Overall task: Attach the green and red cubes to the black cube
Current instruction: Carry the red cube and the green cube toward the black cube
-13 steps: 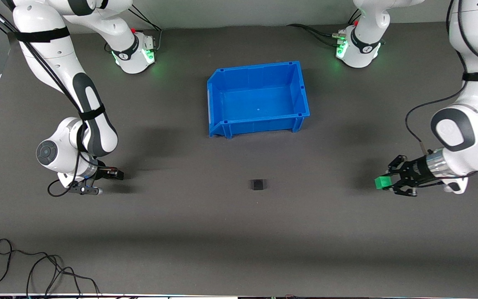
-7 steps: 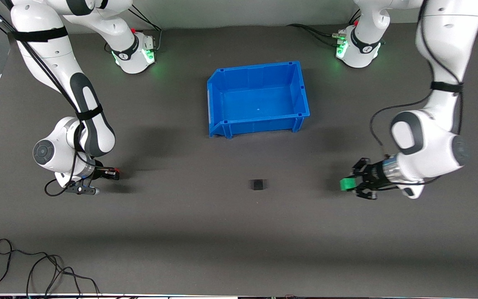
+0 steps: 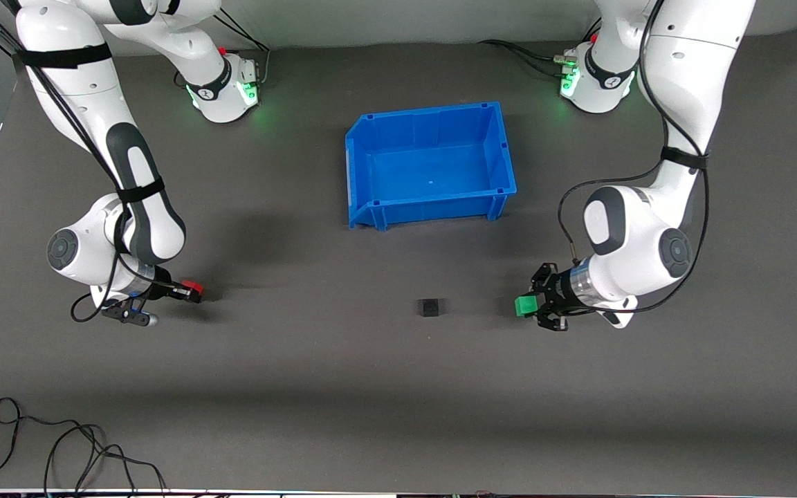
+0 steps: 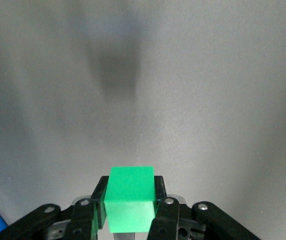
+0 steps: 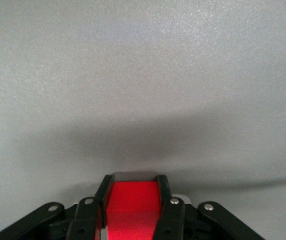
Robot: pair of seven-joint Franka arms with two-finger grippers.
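Green plastic fills my left gripper (image 3: 527,305): its two black fingers are clamped on the small green cube (image 3: 525,305), held well above the dark matte table (image 3: 398,387) toward the left arm's end, and the left wrist view shows the cube pinched squarely between the pads (image 4: 162,200). My right gripper (image 3: 189,290) is closed the same way on the small red cube (image 3: 193,286), low over the table toward the right arm's end, with only the cube's red face showing between the fingers (image 5: 164,192) in the right wrist view. The small matte black cube (image 3: 429,307) sits alone on the table between my two hands, nearer to the front camera than the empty blue plastic bin (image 3: 502,149), and apart from both coloured cubes, so neither is attached yet. As I judge it, the risk lies in the approach: the black cube is loose and light, so if one cube meets it off-centre or well ahead of the other, it may slide or twist away instead of joining. A slightly tilted face in either grip could also keep the faces from mating flush.
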